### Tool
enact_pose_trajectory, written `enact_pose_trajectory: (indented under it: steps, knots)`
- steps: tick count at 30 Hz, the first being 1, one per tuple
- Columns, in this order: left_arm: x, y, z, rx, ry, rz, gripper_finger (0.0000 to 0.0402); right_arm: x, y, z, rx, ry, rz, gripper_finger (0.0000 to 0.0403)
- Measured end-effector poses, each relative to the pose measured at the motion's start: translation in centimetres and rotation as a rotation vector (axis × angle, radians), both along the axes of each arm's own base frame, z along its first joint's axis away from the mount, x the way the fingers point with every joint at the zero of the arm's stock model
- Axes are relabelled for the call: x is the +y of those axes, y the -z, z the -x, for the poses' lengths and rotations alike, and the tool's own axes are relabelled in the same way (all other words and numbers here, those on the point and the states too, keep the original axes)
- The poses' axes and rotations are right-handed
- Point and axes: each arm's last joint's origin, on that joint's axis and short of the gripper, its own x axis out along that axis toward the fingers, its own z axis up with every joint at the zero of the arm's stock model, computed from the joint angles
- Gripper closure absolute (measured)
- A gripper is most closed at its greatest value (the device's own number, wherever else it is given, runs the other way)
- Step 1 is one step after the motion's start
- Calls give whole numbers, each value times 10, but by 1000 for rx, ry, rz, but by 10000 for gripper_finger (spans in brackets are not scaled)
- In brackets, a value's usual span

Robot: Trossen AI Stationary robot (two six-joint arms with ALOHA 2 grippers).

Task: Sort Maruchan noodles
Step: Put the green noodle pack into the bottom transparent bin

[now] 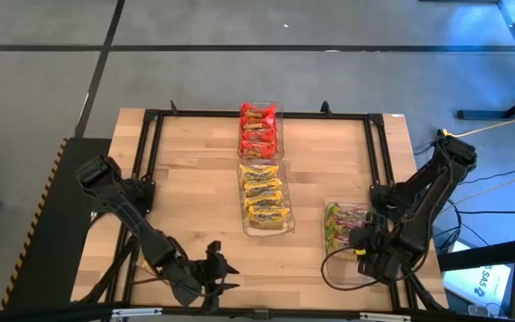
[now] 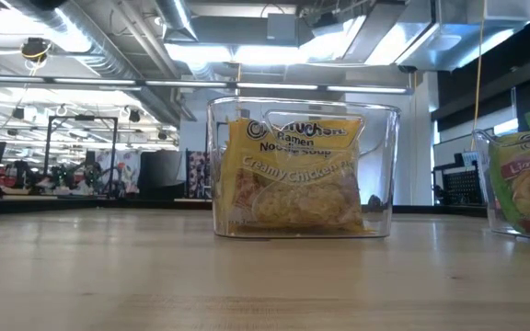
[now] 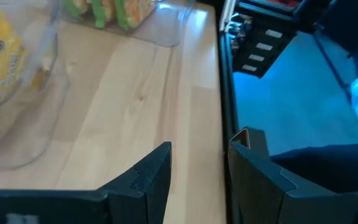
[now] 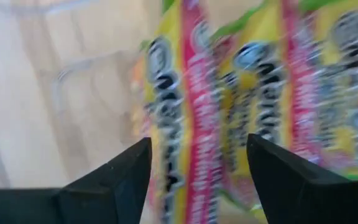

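Low view: yellow packets (image 2: 293,179) stand nearest you, upright in the middle bin (image 2: 304,165); neither arm shows, and the green/pink packets (image 2: 527,184) are cut off at the edge
High view: red packets (image 1: 258,131) in the far bin (image 1: 282,134), yellow centre, green/pink right; another packet shows partly under the left arm
Left wrist: left gripper (image 3: 197,168) is parted, empty, at the table's near edge
Right wrist: right gripper (image 4: 199,163) is spread, empty, over green/pink wrappers; blur probably hides the count

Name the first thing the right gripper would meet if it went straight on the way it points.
Most likely the green/pink noodle packets standing in their clear bin: they fill the right wrist view just beyond the open right gripper. Depth is unclear.
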Motion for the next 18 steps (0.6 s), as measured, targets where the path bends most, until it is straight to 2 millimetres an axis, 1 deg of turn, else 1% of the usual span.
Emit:
enact_pose_trajectory:
  steps: [3, 10, 16, 18]
  knots:
    - [4, -7, 4, 14, -10, 16, 249, -3, -4, 0, -45, 16, 59, 175]
    - [6, -7, 6, 32, -7, 8, 249, -7, -5, 0, -81, 21, 122, 196]
    - [6, -7, 6, 32, -7, 9, 249, -4, -5, 0, -45, 15, 71, 207]
    - [6, -7, 6, 33, -5, 10, 249, -1, -9, -1, -36, 14, 45, 209]
